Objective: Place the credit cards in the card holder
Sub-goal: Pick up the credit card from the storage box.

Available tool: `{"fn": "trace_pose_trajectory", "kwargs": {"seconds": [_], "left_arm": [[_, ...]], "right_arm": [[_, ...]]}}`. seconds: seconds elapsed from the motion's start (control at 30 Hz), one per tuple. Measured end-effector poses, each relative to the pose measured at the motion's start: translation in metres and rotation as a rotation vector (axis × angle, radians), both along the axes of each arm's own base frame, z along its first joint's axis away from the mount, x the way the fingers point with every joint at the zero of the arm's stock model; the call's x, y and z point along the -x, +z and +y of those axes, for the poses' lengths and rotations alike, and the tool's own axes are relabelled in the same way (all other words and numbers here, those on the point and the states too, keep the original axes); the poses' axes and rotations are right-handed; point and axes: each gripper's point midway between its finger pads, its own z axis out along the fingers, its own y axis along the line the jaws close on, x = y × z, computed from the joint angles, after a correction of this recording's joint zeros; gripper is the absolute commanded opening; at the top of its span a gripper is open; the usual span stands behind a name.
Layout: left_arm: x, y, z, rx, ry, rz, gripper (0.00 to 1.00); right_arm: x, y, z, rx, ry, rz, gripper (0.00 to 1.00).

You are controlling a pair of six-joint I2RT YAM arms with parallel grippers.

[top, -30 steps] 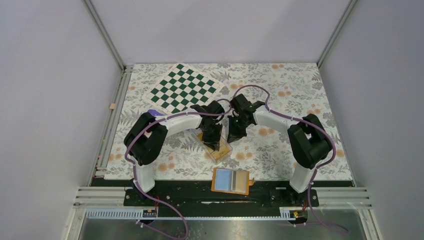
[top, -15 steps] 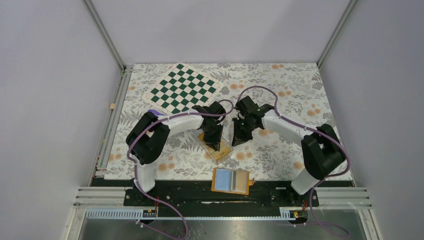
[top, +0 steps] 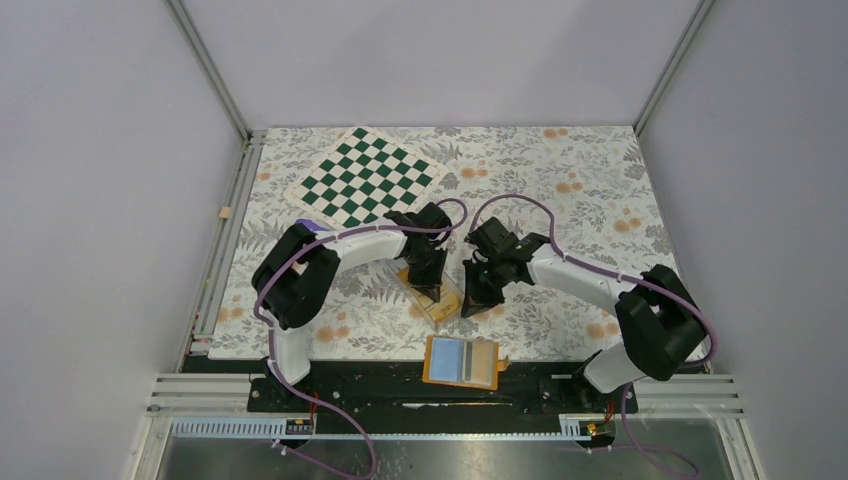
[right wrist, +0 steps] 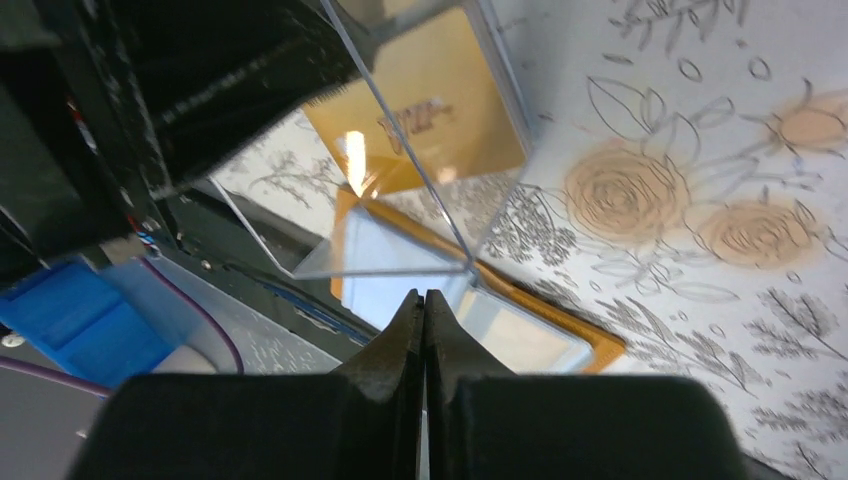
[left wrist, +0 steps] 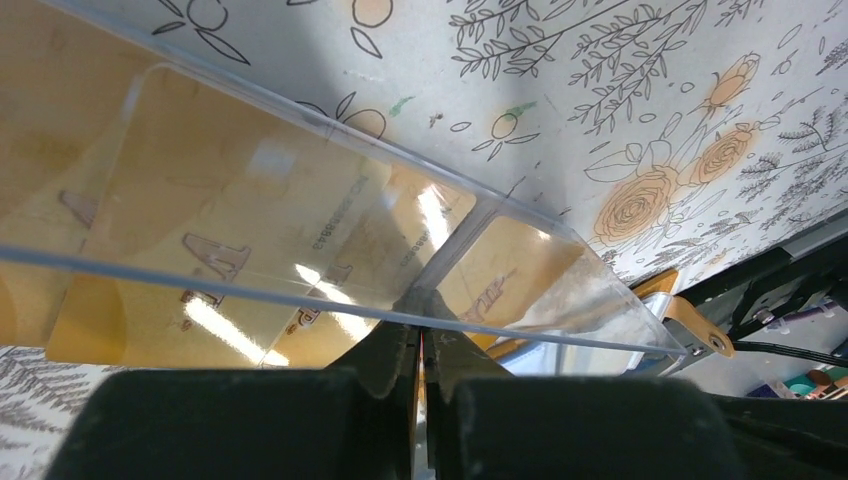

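The left gripper (left wrist: 421, 335) is shut down inside the clear plastic box (top: 447, 303), which contains gold credit cards (left wrist: 250, 230). The right gripper (right wrist: 424, 320) is fully closed and empty, just beside the box. The card holder (top: 462, 362) lies open at the near edge of the table (top: 600, 180).

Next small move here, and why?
Probably open the right gripper and dip it into the clear box for one of the cards. It is shut and empty beside the box, the left gripper is in the box at the cards, and the card holder lies open.
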Motion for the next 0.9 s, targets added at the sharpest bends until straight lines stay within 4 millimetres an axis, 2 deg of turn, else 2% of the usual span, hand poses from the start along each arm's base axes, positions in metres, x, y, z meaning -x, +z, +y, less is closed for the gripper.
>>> {"fn": "trace_pose_trajectory", "kwargs": {"seconds": [0.1, 0.2, 0.3, 0.4, 0.47, 0.63, 0.9], "left_arm": [[0.001, 0.0, -0.002, 0.011, 0.002, 0.005, 0.0], [0.001, -0.001, -0.002, 0.019, 0.005, 0.006, 0.01], [0.001, -0.001, -0.002, 0.024, 0.008, 0.003, 0.13], [-0.001, -0.002, -0.001, 0.023, 0.015, -0.012, 0.17], [-0.003, -0.001, 0.001, 0.018, 0.025, -0.029, 0.15], [-0.008, -0.002, 0.005, 0.004, 0.037, -0.055, 0.0], [-0.011, 0.0, 0.005, 0.008, 0.041, -0.064, 0.0]], "right_arm": [[-0.007, -0.003, 0.011, -0.027, -0.022, -0.005, 0.0], [-0.003, -0.007, 0.014, -0.025, -0.041, 0.039, 0.0], [0.001, -0.014, 0.013, -0.003, -0.052, 0.083, 0.0], [0.0, -0.016, 0.016, 0.006, -0.058, 0.101, 0.0], [-0.006, -0.016, 0.018, 0.015, -0.063, 0.092, 0.0], [-0.014, -0.015, 0.02, 0.027, -0.071, 0.091, 0.0], [-0.016, -0.015, 0.02, 0.04, -0.078, 0.11, 0.0]]}}
